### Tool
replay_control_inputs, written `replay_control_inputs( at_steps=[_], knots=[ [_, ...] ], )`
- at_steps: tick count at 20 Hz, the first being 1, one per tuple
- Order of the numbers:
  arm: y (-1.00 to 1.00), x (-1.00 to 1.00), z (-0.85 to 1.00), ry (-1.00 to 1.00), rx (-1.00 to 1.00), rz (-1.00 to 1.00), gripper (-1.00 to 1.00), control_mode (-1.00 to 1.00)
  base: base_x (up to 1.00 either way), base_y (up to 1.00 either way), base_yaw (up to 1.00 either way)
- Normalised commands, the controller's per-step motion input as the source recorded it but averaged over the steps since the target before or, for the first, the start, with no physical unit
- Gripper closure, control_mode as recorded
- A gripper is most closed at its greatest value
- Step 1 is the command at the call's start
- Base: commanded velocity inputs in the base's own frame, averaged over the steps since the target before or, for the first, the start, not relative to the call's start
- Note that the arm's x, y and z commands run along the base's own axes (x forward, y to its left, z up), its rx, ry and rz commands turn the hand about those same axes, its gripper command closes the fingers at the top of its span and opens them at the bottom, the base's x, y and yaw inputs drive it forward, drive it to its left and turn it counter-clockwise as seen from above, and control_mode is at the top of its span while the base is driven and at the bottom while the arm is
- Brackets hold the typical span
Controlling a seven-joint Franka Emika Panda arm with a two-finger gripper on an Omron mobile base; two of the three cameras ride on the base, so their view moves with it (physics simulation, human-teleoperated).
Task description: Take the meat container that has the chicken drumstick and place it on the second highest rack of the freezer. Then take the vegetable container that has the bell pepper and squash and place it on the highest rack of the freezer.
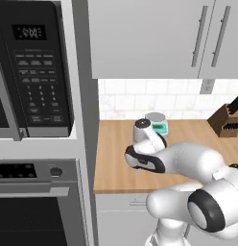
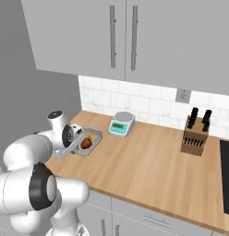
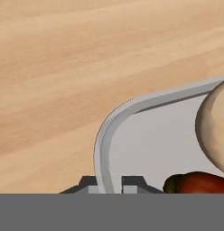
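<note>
The left base view looks forward and down from behind the white arm, the right base view from its other side; both share the light wooden countertop (image 1: 116,163) and small teal-faced kitchen scale (image 2: 122,123). The hand view sits very close above the grey tray's rim (image 3: 102,140).

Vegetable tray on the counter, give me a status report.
Gripper shut on the tray rim. Tray on the wooden counter, holding the squash and red pepper. Scale sits just beyond; nothing blocking.
</note>
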Motion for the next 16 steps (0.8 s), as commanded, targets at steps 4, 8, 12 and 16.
replay_control_inputs(
  at_steps=[4, 8, 12, 16],
  knots=[
    [-0.03, -0.36, 0.75, 0.0, 0.0, 0.09, 1.0, -1.0, 0.0, 0.0, 0.0],
    [-0.28, -0.31, 0.68, 0.0, 0.0, 0.26, 1.0, -1.0, 0.0, 0.0, 0.0],
    [-0.36, -0.33, 0.41, 0.0, 0.0, 0.38, 1.0, -1.0, 0.0, 0.0, 0.0],
    [-0.27, -0.45, 0.39, -0.07, 0.04, 0.39, 1.0, -1.0, 0.0, 0.0, 0.0]
  ],
)
